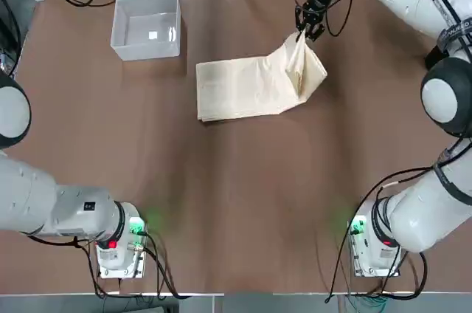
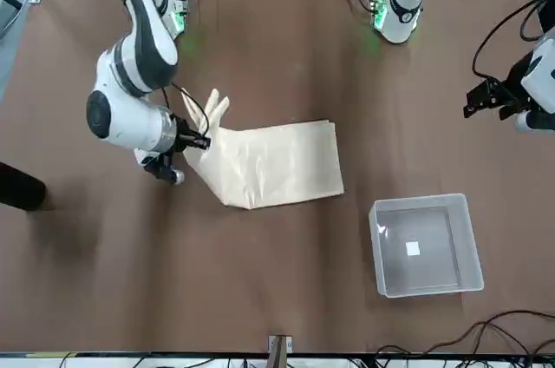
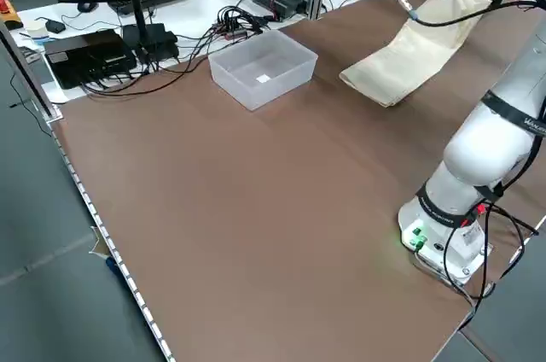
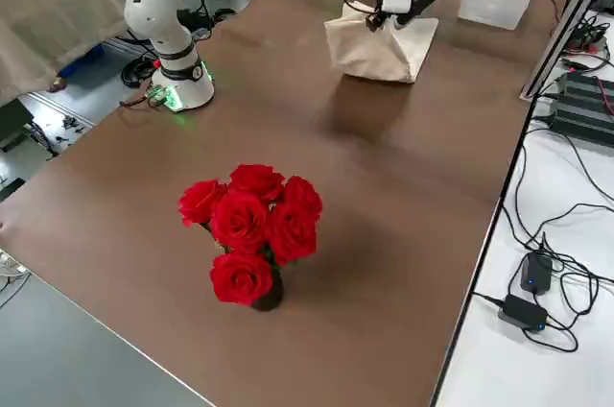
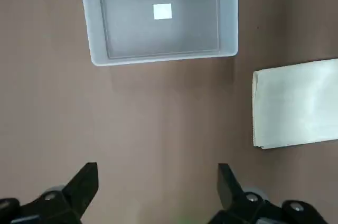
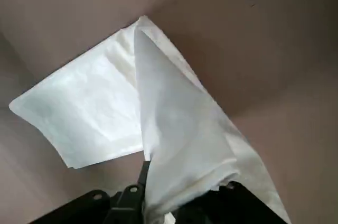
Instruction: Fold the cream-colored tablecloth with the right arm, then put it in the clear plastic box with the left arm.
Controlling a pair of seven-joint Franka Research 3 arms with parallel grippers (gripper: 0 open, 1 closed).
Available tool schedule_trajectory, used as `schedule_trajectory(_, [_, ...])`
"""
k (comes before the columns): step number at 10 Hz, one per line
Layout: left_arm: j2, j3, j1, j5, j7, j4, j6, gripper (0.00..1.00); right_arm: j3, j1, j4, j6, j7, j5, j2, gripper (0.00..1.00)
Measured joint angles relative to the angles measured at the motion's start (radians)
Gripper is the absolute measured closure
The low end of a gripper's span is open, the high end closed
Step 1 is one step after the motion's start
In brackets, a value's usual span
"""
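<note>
The right gripper (image 1: 309,29) is clamped on one end of the cream-colored tablecloth (image 1: 247,88), its 2 fingers pinched together on the fabric and holding that end raised off the brown table (image 1: 236,195). From the grip the cloth hangs down in a loose, creased peak, then slopes to the tabletop, where the rest lies flat as a folded rectangle. In the right wrist view the lifted cloth (image 6: 179,145) rises straight out of the dark fingers and covers most of them, so exactly how much fabric sits between the pads is hard to judge.

The right arm (image 2: 139,64) reaches across the table's far half as the overhead camera sees it, with the gripper above the cloth's right-hand end.

The clear plastic box (image 1: 146,25) stands upright on the table, well apart from the cloth and to its left in the overhead view, near the far edge. It holds only a small white label on its floor.

The left arm (image 1: 44,202) is parked on its own side, near its green-lit base. Its gripper (image 5: 157,192) hovers above bare table with the 2 fingers spread wide and nothing between them, the box and the cloth's flat end both in its wrist camera's view.

A bunch of red roses (image 4: 251,229) stands on the table, well away from the cloth.
</note>
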Motion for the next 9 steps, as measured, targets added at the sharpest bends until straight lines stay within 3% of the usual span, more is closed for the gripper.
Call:
schedule_trajectory(6, [0.000,0.000,0.000,0.000,0.000,0.000,0.000,0.00,0.003,0.100,0.077,0.010,0.176,0.001,0.000,0.92])
schedule_trajectory(9, [0.000,0.000,0.000,0.000,0.000,0.000,0.000,0.00,0.004,0.124,0.088,0.082,0.242,0.003,0.020,0.92])
